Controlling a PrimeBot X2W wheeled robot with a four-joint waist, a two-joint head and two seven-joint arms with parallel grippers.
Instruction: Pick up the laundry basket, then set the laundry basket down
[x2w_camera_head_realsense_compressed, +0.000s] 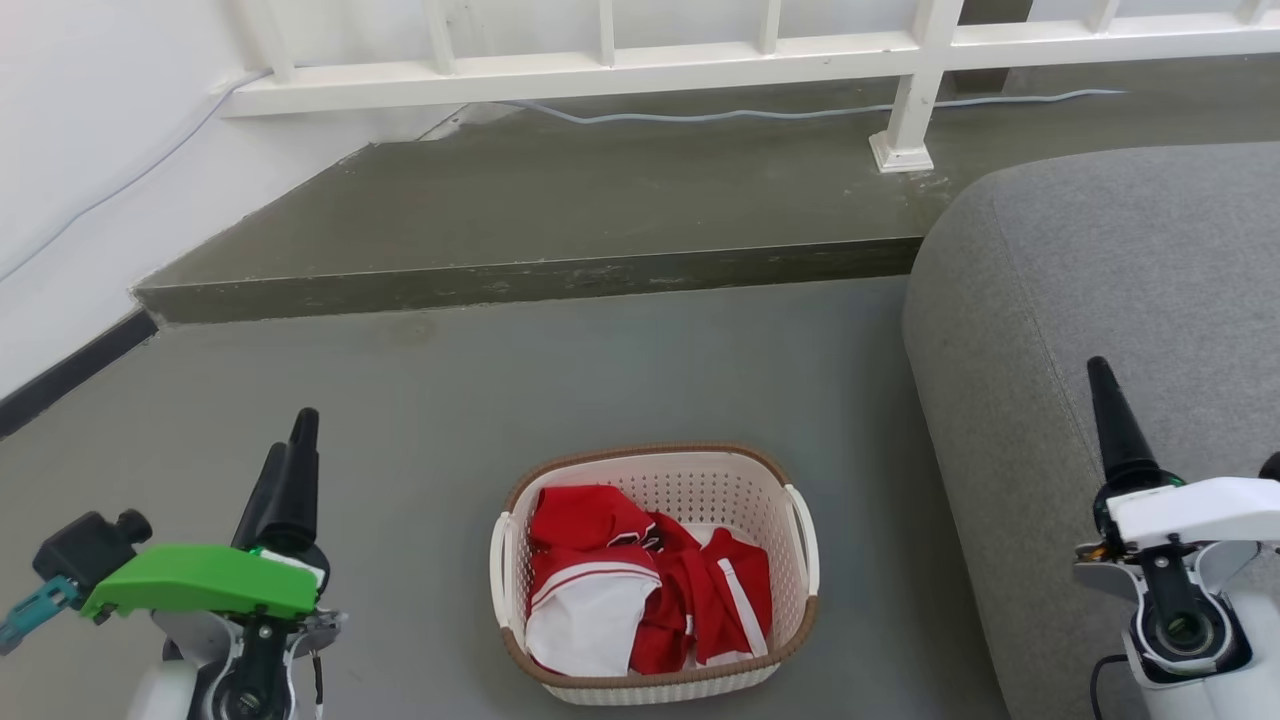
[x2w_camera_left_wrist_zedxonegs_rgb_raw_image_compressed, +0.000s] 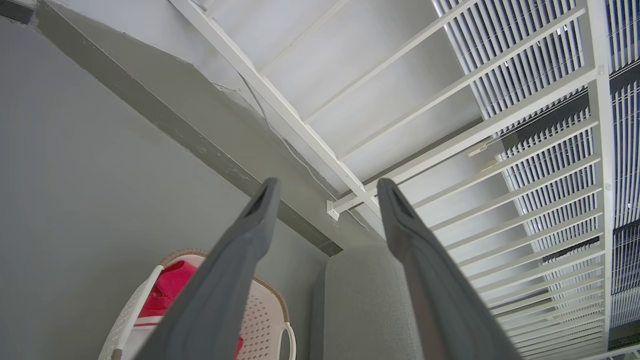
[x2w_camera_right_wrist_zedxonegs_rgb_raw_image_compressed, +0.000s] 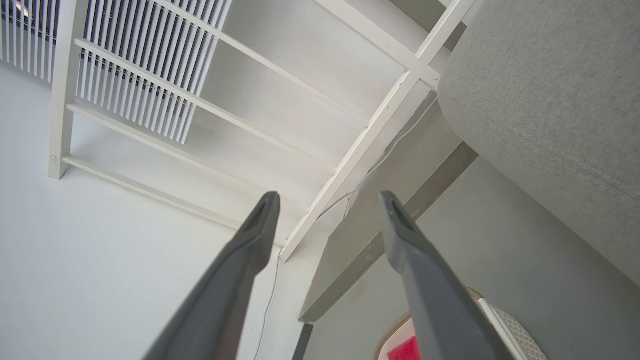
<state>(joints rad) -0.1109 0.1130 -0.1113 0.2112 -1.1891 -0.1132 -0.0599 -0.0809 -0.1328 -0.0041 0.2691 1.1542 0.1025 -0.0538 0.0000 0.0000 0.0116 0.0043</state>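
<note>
The laundry basket (x2w_camera_head_realsense_compressed: 690, 488) sits on the floor (x2w_camera_head_realsense_compressed: 450, 400) ahead of you. Your left gripper (x2w_camera_left_wrist_zedxonegs_rgb_raw_image_compressed: 325, 187) and right gripper (x2w_camera_right_wrist_zedxonegs_rgb_raw_image_compressed: 325, 197) both stand parted, holding nothing.

The left hand (x2w_camera_head_realsense_compressed: 290, 432) sits low on the robot's left side. Its two long dark fingers (x2w_camera_head_realsense_compressed: 285, 490) point up and lean a little to the right. From the head they look like one is behind the other. A green cover (x2w_camera_head_realsense_compressed: 200, 580) sits on the wrist just below the hand. In the left wrist view the left hand (x2w_camera_left_wrist_zedxonegs_rgb_raw_image_compressed: 327, 184) is spread wide, its fingers (x2w_camera_left_wrist_zedxonegs_rgb_raw_image_compressed: 235, 265) well apart.

The right hand (x2w_camera_head_realsense_compressed: 1105, 395) sits low on the robot's right side. It points up and leans a little to the left. A white cover (x2w_camera_head_realsense_compressed: 1200, 505) sits on the wrist just below it. In the right wrist view the right hand (x2w_camera_right_wrist_zedxonegs_rgb_raw_image_compressed: 327, 194) is spread wide too, its fingers (x2w_camera_right_wrist_zedxonegs_rgb_raw_image_compressed: 425, 280) well apart.
</note>
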